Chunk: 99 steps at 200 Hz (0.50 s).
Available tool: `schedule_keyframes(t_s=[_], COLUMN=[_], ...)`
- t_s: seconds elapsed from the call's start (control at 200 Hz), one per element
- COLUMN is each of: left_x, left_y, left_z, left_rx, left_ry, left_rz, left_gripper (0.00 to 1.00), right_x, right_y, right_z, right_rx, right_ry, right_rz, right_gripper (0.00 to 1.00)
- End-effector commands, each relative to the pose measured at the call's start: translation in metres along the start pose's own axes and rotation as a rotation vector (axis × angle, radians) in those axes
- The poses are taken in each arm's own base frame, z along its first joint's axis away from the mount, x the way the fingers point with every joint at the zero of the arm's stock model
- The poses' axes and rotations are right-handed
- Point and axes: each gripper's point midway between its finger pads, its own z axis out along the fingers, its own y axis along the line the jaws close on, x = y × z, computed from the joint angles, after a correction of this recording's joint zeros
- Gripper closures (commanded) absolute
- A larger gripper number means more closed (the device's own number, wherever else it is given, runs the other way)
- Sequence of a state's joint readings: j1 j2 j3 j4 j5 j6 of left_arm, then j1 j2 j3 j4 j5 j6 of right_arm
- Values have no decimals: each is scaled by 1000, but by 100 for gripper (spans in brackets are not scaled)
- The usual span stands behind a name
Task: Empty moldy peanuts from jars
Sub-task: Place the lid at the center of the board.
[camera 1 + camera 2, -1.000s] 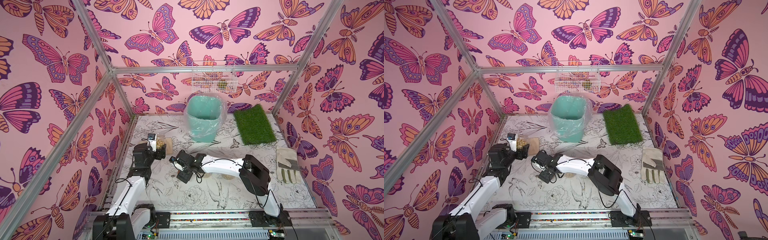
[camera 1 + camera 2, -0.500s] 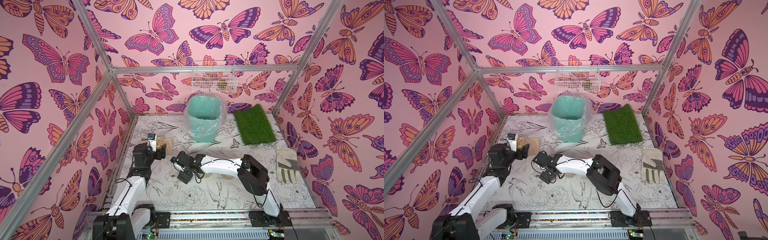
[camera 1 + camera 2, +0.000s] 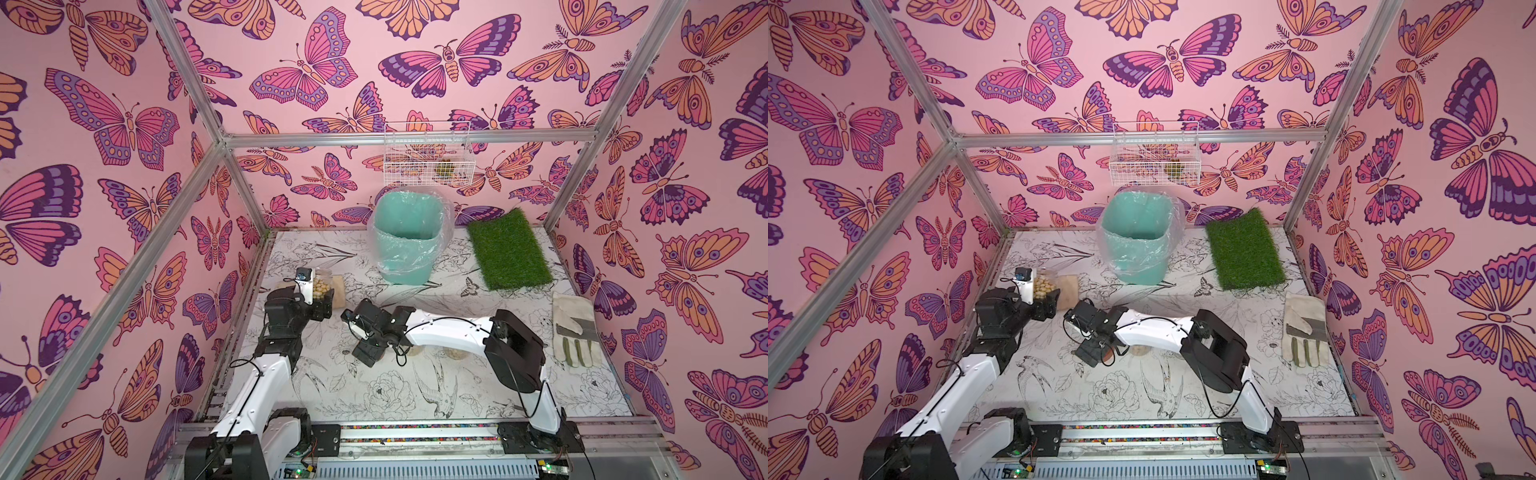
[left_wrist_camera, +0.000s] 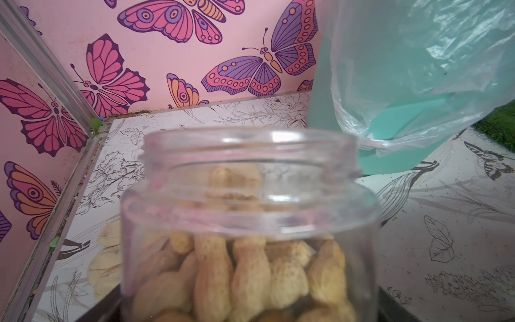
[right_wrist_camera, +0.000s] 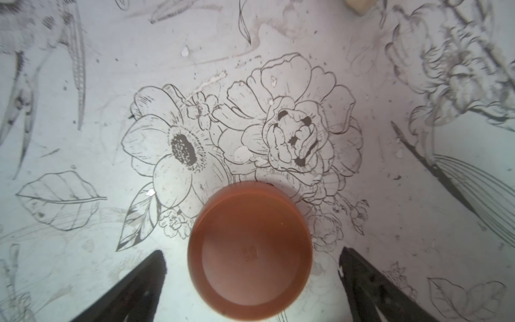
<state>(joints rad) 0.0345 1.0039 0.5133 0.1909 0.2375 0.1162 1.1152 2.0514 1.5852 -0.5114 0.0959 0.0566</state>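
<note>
The jar (image 4: 250,200) is seen as clear, smooth and glossy; the peanuts (image 4: 250,276) are shown rough-shelled and matt; the brown lid (image 5: 249,251) is seen as smooth plastic; the bin liner (image 4: 418,69) is seen as thin, crinkled, shiny film.

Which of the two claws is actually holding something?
The left gripper: it grips the lidless jar of peanuts. The right gripper is open, its fingers either side of a brown lid on the table, touching nothing.

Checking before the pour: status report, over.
Left gripper shut on open jar, peanuts inside. Right gripper open over brown lid on table. Lined bin beyond, path looks clear.
</note>
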Motion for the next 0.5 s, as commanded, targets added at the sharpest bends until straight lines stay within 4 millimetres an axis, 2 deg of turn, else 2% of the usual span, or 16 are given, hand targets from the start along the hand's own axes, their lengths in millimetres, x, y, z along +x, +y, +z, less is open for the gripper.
schedule_keyframes(t_s=[0.0, 0.245, 0.355, 0.371, 0.391, 0.491], left_x=[-56, -96, -115, -116, -120, -136], left_y=[-6, -21, -27, -27, -29, -37], left_z=[-13, -18, -17, -16, -16, -15], left_rx=[43, 132, 160, 163, 169, 198], left_ry=[-142, -184, -205, -205, -209, -226], left_rz=[62, 134, 164, 167, 172, 207], left_gripper=[100, 100, 100, 100, 100, 100], right_x=[-23, -38, -43, -42, -45, -43], right_y=[-11, -35, -51, -54, -58, -79], right_z=[-48, -120, -151, -150, -165, -189], right_rx=[46, 20, 13, 14, 12, 12], right_ry=[-106, -298, -403, -406, -447, -531], right_rz=[39, 162, 233, 244, 260, 338], right_gripper=[1, 1, 1, 1, 1, 1])
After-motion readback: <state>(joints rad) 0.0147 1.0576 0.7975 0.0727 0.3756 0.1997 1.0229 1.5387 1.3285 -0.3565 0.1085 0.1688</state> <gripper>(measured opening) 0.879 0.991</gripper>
